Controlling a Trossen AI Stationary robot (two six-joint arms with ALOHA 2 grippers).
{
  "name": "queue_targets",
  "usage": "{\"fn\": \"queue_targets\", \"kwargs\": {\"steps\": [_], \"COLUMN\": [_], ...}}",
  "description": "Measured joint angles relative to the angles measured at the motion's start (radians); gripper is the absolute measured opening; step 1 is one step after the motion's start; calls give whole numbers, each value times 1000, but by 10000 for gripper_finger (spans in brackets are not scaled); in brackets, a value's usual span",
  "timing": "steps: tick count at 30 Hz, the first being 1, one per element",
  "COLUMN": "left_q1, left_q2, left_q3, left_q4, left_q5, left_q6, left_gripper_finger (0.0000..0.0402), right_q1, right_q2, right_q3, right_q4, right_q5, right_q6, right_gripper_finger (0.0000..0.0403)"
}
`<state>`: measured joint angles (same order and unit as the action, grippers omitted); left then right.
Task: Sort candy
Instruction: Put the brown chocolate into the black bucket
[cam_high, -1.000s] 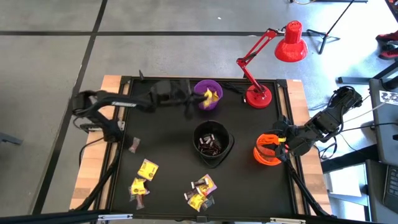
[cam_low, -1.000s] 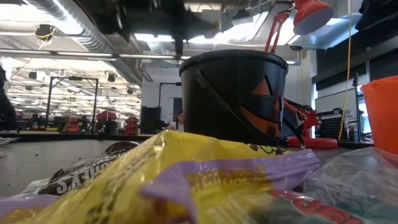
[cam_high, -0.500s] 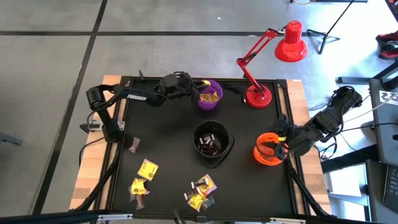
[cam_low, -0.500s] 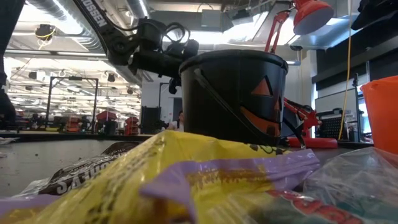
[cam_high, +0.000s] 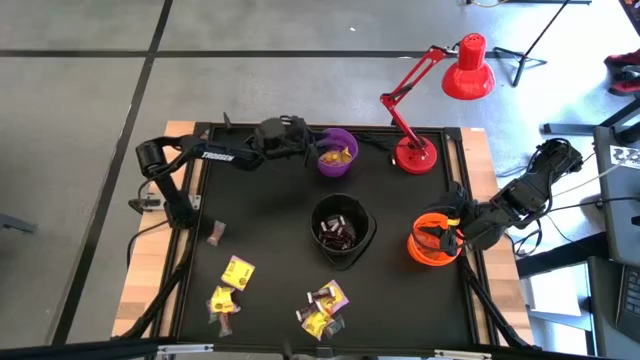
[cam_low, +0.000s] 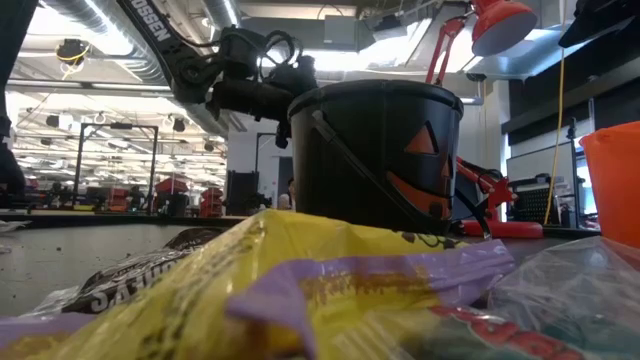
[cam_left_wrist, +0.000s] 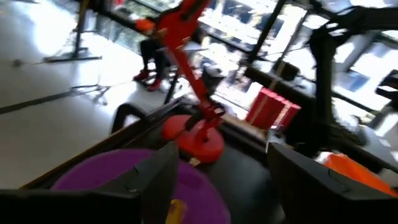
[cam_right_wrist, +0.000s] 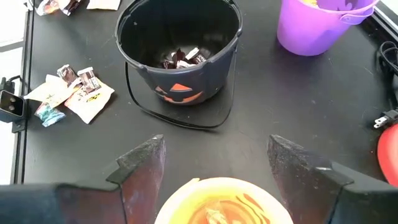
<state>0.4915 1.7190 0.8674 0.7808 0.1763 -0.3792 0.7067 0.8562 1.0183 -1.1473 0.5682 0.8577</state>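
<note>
While some of the candy (cam_high: 322, 310) lies loose near the front edge of the black surface (cam_high: 260, 230), some of it is already in the bowls; yellow pieces show inside the purple bowl (cam_high: 337, 153) at the back, dark brown pieces fill the bottom of the black pumpkin-face bucket (cam_high: 341, 230) in the middle, and something wrapped sits in the orange bowl (cam_high: 432, 240) on my right. One loose cluster of yellow and dark pieces lies just in front of the black bucket; two more yellow pieces (cam_high: 231, 283) lie farther to my left, and a single dark piece (cam_high: 216, 234) rests near the left edge.

My left fingers (cam_high: 309, 150) hang just beside the purple bowl's rim, at its left side; in the wrist view they stand well apart with nothing between them, the purple bowl (cam_left_wrist: 134, 186) and a bit of yellow below them; from table height the left arm (cam_low: 240, 80) reaches in above and behind the black bucket (cam_low: 378, 150).

My right fingers (cam_high: 447, 232) sit over the orange bowl, spread wide and holding nothing; past them the wrist view looks across the orange bowl (cam_right_wrist: 217, 202) to the black bucket (cam_right_wrist: 179, 50).

A red desk lamp (cam_high: 420, 110) stands on the back right corner of the surface, beside the purple bowl.
</note>
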Motion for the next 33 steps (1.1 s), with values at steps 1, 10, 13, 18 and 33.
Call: {"fn": "queue_targets", "kwargs": {"steps": [1, 10, 13, 18, 33], "left_q1": [-1, -126, -242, -497, -1023], "left_q2": [-16, -357, -493, -662, -558], "left_q3": [0, 0, 1, 1, 0], "left_q4": [1, -161, -326, -660, -1115], "left_q5": [27, 50, -77, -369, -608], "left_q6": [12, 261, 415, 565, 19], "left_gripper_finger": [235, 234, 234, 234, 233], "right_q1": [0, 0, 0, 0, 0], "right_q2": [0, 5, 14, 34, 148], "right_q3": [0, 0, 0, 0, 0], "right_q4": [4, 193, 270, 406, 444], "right_q5": [0, 27, 89, 189, 259], "right_q6": [0, -35, -83, -139, -155], "right_gripper_finger": [278, 278, 278, 278, 278]}}
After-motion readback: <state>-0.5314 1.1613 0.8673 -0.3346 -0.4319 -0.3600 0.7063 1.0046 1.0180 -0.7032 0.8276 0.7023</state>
